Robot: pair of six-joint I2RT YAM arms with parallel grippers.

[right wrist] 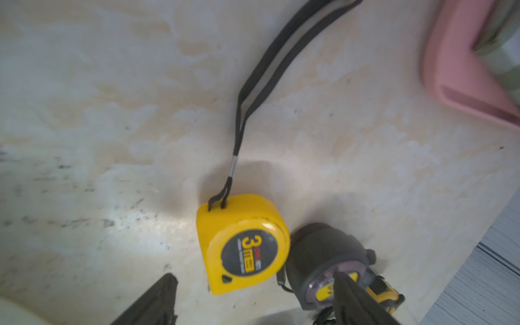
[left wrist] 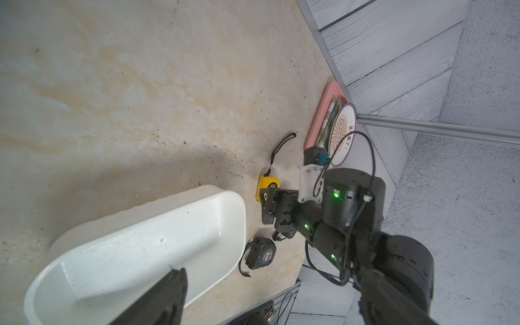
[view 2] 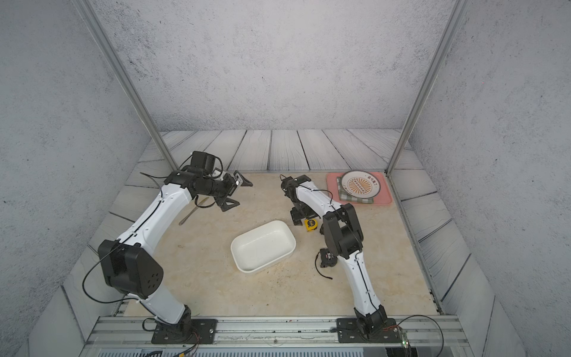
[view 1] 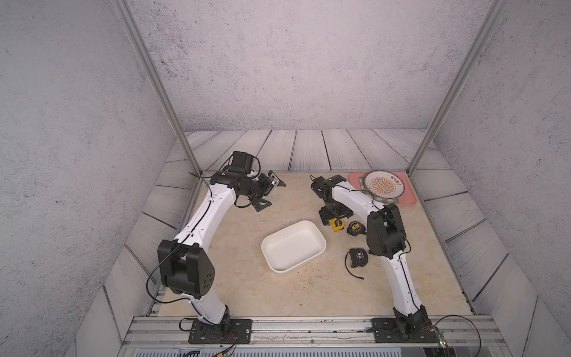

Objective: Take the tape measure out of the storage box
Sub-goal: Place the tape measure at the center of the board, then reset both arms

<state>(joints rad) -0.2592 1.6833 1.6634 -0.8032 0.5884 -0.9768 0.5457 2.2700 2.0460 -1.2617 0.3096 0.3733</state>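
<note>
Right pincer (right wrist: 251, 277) hangs low over the yellow tape measure (right wrist: 242, 244). Its jaws are spread wide and grip nothing, and I see counter between one finger (right wrist: 160, 298) and the yellow case.

The yellow tape measure lies flat on the counter (view 1: 247, 293), outside the storage box (view 1: 293, 245) and just beside the box's far right corner. Its black wrist strap (right wrist: 267, 70) trails away toward the pink tray (view 1: 408, 199).

A black-and-yellow tape measure (view 1: 356, 228) sits right against the yellow one. I cannot tell if they touch. In the right wrist view the pincer's other finger crosses in front of it. The right arm's elbow (view 1: 384, 235) stands just beside it.

A black tape measure marked 5M (view 1: 358, 257) lies nearer the arm bases, between the box and the right arm, with its strap loose on the counter.

The pink tray sits in the far right corner with a checked cloth (view 2: 355, 197) and a patterned plate (view 1: 384, 184) on it. The right forearm passes over its near corner.

Left pincer (view 1: 272, 193) is raised at far left, well apart from the box, with its jaws parted and holding nothing.
</note>
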